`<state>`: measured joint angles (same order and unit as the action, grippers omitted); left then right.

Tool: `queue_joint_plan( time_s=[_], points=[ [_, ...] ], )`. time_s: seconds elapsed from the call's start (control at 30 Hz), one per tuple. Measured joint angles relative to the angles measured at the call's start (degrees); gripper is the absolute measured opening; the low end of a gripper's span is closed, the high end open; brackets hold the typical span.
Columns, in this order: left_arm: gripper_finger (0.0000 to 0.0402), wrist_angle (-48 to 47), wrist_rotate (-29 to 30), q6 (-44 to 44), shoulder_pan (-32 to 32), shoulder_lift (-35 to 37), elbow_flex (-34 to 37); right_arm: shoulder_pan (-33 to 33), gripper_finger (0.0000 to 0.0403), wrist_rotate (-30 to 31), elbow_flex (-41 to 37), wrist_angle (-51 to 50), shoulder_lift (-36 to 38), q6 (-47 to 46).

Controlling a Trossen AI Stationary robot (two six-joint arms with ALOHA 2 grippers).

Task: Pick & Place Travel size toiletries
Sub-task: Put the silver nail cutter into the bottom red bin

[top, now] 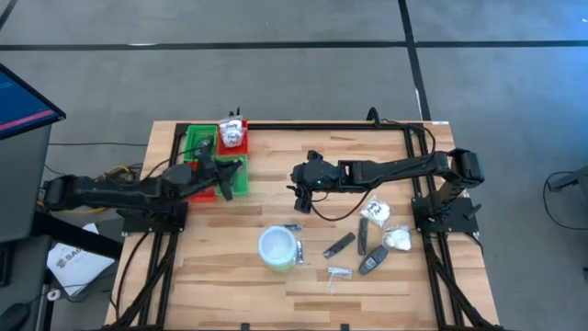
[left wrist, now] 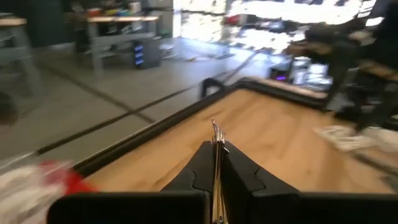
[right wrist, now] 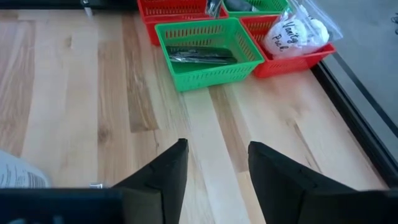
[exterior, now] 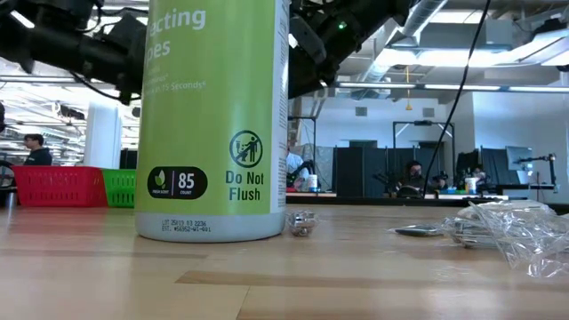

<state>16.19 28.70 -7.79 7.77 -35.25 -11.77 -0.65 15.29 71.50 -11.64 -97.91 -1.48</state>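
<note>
The travel size toiletries lie near the table's right front: two white packets (top: pixel 375 211) (top: pixel 397 240), dark sticks (top: pixel 342 244) (top: pixel 364 235), a dark oval (top: pixel 372 262) and a clear sachet (top: pixel 338 272). More lie in the red and green tray (top: pixel 218 152): dark sticks (right wrist: pixel 200 56) and a white packet (right wrist: pixel 292 34). My left gripper (top: pixel 231 173) hovers by the tray, shut on a thin clear sachet (left wrist: pixel 215 132). My right gripper (right wrist: pixel 217 168) hangs open over the table's middle (top: pixel 300 195), with nothing between its fingers. My left gripper pinches a thin clear sliver, seemingly a sachet seen edge-on, between its two shut fingers (left wrist: pixel 239 171). Only the sachet's free tip (left wrist: pixel 214 127) sticks out past the fingertips. The fingers point about level, and the sachet is clear of the table.
A round white tub with a green side (top: pixel 278 248) stands at the front middle and fills the low view (exterior: pixel 209 116). Bare wood (top: pixel 266 202) lies between tray and tub. A black frame runs along the table's edges (top: pixel 322 123).
</note>
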Motion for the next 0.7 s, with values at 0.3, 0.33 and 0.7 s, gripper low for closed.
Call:
queue_joint_plan(
  time_s=[0.3,0.33,0.7],
  points=[
    [0.0001,-15.75,14.22,-6.17,0.02,5.88,0.0,-0.65,0.0139,0.0,0.0,-1.97,0.0,-0.02],
    [0.0001,-16.81,15.36,-6.54,0.02,5.91,0.0,-0.65,0.0138,0.0,0.0,-2.35,0.0,-0.02],
    [0.0002,-39.63,21.81,-20.51,0.02,5.98,-3.42,-0.65,0.0128,0.0,0.0,-4.28,0.0,-0.02]
  ],
)
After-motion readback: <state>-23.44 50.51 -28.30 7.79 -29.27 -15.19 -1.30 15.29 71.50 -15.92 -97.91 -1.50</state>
